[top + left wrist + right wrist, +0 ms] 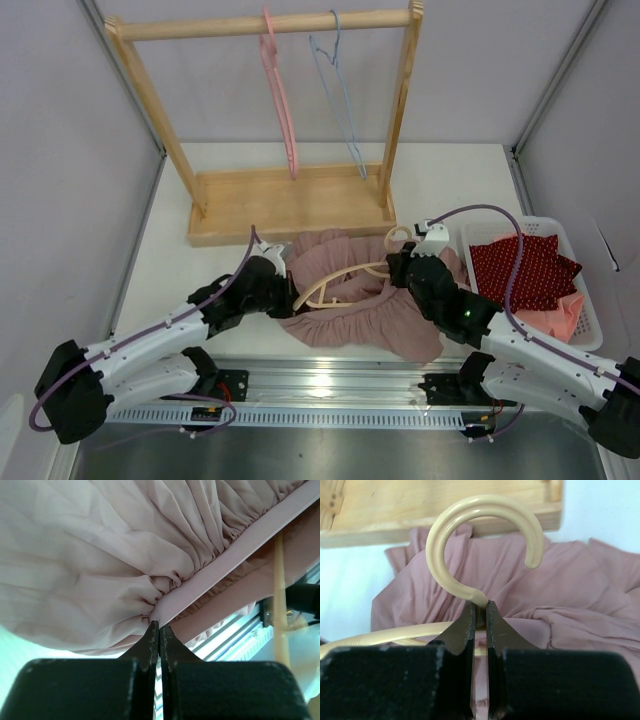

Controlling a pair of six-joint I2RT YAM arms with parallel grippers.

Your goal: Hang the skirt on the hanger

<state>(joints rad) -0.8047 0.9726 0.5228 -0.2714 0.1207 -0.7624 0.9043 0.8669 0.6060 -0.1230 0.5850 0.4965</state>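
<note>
Left fingers (pixel 149 642) clench the skirt (pixel 360 315) at its waistband, right fingers (pixel 464 630) grasp the hanger (pixel 470 545) below its hook; skirt lies bunched on the table (pixel 175 265), threading remains

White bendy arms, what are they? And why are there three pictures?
They are two robot arms bolted to a table. The big picture looks down from above. The other two come from little cameras on the wrists, looking along the pincers. On the table lie a pink skirt, a wooden rack with a pink hanger and a blue hanger, and a white basket of clothes. The left pincer is pinching the skirt's waistband. The right pincer is squeezing a cream hanger just under its hook.
</note>
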